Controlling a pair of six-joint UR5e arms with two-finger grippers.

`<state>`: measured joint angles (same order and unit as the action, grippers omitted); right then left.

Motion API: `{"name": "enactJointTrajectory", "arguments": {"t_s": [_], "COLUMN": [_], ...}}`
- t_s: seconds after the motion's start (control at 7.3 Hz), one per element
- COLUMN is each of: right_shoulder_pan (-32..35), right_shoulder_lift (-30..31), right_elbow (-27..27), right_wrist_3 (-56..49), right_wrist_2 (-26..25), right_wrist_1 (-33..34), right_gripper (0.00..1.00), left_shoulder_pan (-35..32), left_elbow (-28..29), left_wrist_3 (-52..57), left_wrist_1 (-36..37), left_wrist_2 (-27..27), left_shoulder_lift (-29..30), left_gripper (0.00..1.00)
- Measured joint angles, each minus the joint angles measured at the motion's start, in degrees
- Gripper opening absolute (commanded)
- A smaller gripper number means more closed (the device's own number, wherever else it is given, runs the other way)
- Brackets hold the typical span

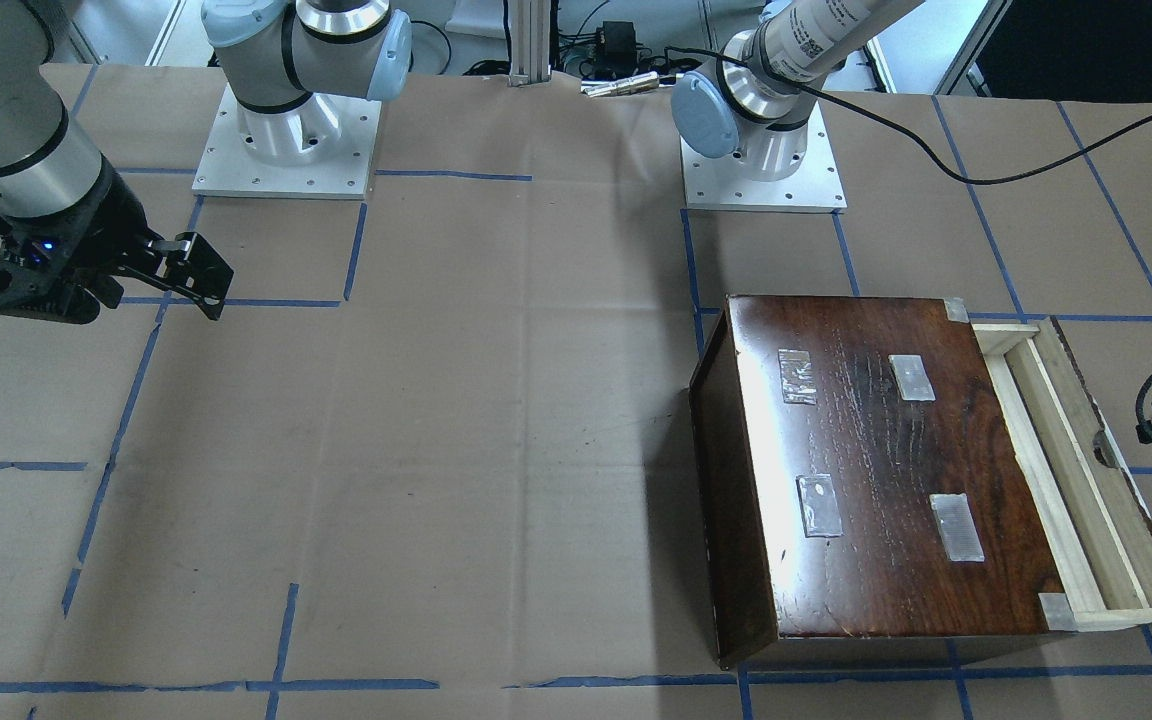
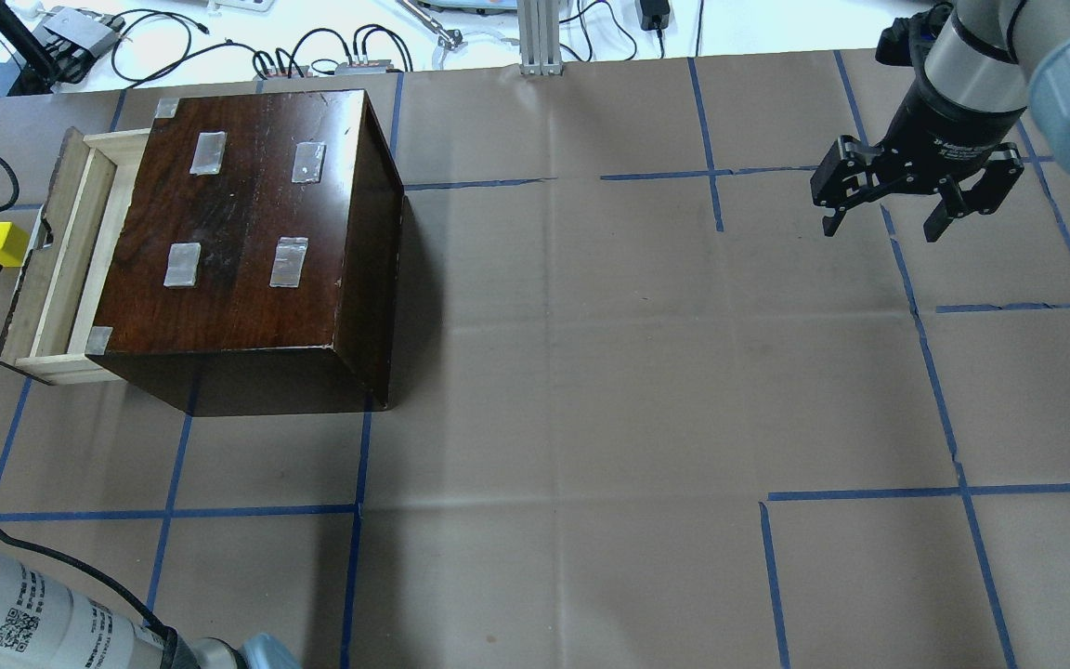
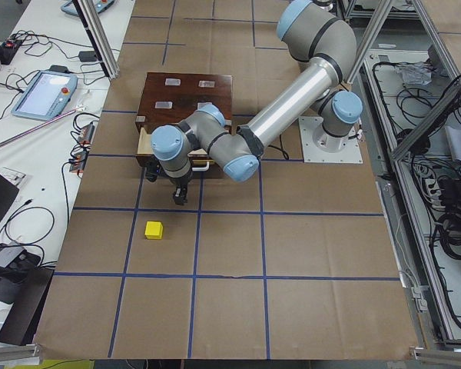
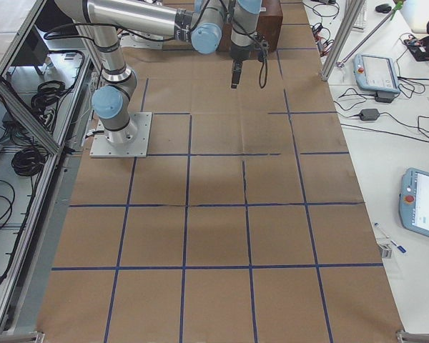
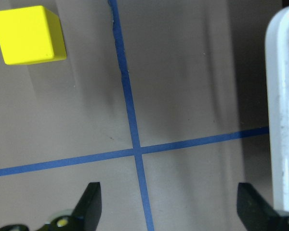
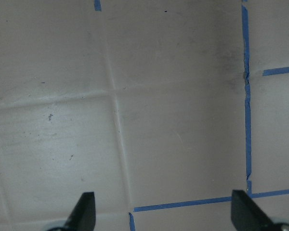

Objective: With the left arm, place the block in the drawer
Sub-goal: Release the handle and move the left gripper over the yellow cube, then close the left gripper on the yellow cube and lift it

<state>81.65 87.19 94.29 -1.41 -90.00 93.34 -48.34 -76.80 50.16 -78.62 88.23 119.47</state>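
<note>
The yellow block lies on the paper-covered table just outside the dark front of the drawer. The drawer is pulled out of the dark-brown box and its pale tray looks empty. The block also shows in the left wrist view, at the upper left, and in the exterior left view. My left gripper is open and empty. It hovers over the table between the drawer front and the block. My right gripper is open and empty, far away at the table's other end.
The drawer's white handle is close to the left gripper's right finger. Blue tape lines cross the brown paper. A loose black cable runs from the left arm. Cables and devices lie past the table's far edge.
</note>
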Motion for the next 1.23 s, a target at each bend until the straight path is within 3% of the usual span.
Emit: {"name": "enactJointTrajectory", "arguments": {"t_s": [0.82,1.23], "right_shoulder_pan": [0.0,0.0], "right_shoulder_lift": [0.0,0.0], "right_elbow": [0.0,0.0], "right_wrist_3": [-0.1,-0.1], "right_wrist_2": [0.0,0.0], "right_wrist_1": [0.0,0.0], "right_gripper": [1.00,1.00], "left_shoulder_pan": [-0.3,-0.6], "left_elbow": [18.2,24.5], "left_wrist_3": [-0.3,-0.8], "left_wrist_1": [3.1,4.8], "left_wrist_2": [-0.4,-0.2], "left_shoulder_lift": [15.8,23.0], "left_gripper": [0.98,0.98]}}
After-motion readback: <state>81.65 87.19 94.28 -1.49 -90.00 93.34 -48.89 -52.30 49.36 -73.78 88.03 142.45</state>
